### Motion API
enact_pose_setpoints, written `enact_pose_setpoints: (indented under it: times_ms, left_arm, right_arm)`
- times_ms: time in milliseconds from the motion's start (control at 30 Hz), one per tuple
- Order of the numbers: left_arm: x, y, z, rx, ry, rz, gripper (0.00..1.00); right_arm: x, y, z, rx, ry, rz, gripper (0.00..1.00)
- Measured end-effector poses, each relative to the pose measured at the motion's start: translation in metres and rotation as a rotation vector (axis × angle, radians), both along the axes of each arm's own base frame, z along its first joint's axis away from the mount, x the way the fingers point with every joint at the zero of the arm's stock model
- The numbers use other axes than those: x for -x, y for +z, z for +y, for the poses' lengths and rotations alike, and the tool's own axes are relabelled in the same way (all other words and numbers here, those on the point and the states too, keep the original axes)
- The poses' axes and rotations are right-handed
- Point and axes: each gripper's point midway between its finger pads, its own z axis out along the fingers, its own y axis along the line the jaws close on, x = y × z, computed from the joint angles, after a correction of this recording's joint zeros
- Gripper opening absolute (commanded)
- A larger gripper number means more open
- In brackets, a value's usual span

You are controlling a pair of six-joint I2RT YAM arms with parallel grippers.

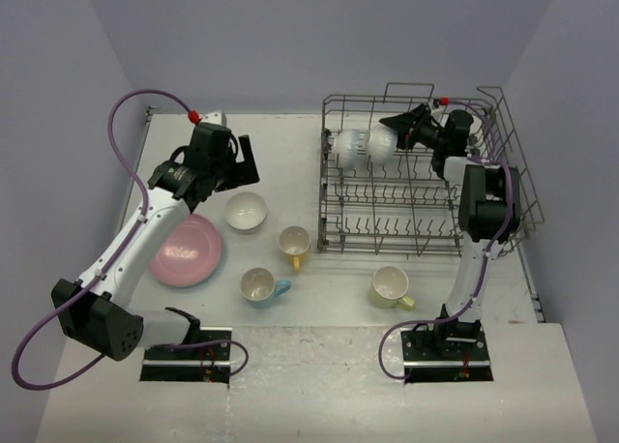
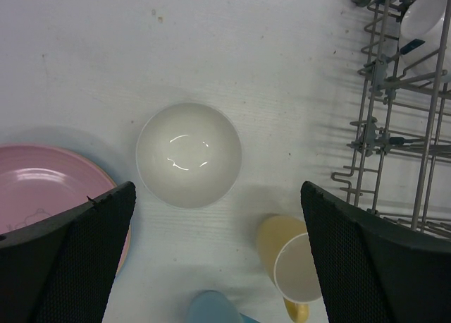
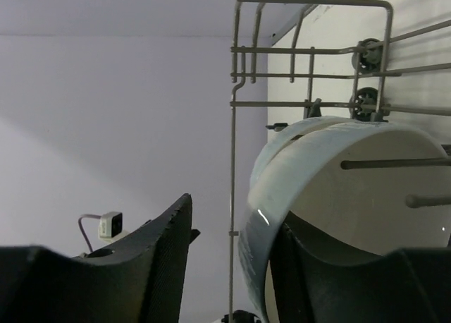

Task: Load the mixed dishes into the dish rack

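While your right tool (image 1: pixel 398 130) reaches into the far left part of the dish rack (image 1: pixel 416 252), its fingers straddle the rim of a white bowl (image 3: pixel 338 196) standing on edge among the tines. Some background wall shows between the outer finger and the bowl, so I judge the tool parted rather than clamped, with nothing carried. A second racked bowl (image 1: pixel 351 146) stands just left of the first, also on edge, so the tines prop both.

Your left tool (image 2: pixel 217 196) hangs spread wide and empty above the loose bowl (image 2: pixel 189 155). That bowl sits mouth up on the worktop (image 2: pixel 232 48), left of the rack. One finger lies to each side of it, which looks like a sensible line-up for coming down onto it. The bowl itself is round, glossy and plain white, with light glinting off its inside.

Near it lie the pink plate (image 1: pixel 186 251) to the near left, the yellow mug (image 1: pixel 294 242), the light blue mug (image 1: pixel 258 285) and, further right, the pale yellow-green mug (image 1: pixel 390 286). All four are outside the rack and still to load.
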Motion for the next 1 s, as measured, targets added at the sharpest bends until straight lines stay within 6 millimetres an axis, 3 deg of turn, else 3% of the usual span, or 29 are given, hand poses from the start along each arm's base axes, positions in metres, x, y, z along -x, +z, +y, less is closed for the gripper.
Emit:
enact_pose_setpoints:
  times_ms: [67,167,200,233,467,700,867,1000]
  left_arm:
    - [0.0,-0.001,0.0,-0.001,0.0,0.002,1.0]
    - [0.001,-0.003,0.0,-0.003,0.001,0.006,1.0]
    - [0.001,-0.004,0.001,-0.003,0.002,0.009,1.0]
    - [0.002,-0.005,0.001,-0.005,0.003,0.011,1.0]
    - [0.005,-0.015,0.006,-0.018,0.034,0.034,1.0]
    - [0.01,-0.041,0.023,-0.036,0.093,0.092,1.0]
    - [0.016,-0.066,0.04,-0.053,0.143,0.149,1.0]
    - [0.011,-0.091,0.05,-0.063,0.179,0.198,1.0]
  right_arm:
    - [-0.001,-0.008,-0.001,0.021,-0.011,0.019,0.58]
    - [-0.003,-0.019,-0.003,0.073,-0.034,0.029,0.65]
    - [-0.003,-0.018,-0.004,0.087,-0.038,0.027,0.86]
    - [-0.003,-0.017,-0.005,0.104,-0.051,0.032,0.98]
    - [0.001,-0.007,-0.016,0.227,-0.116,0.026,0.99]
    - [0.009,0.013,-0.029,0.341,-0.208,0.017,0.99]
    - [0.029,0.047,-0.041,0.424,-0.305,-0.047,0.99]
    - [0.047,0.086,-0.052,0.5,-0.389,-0.138,0.99]
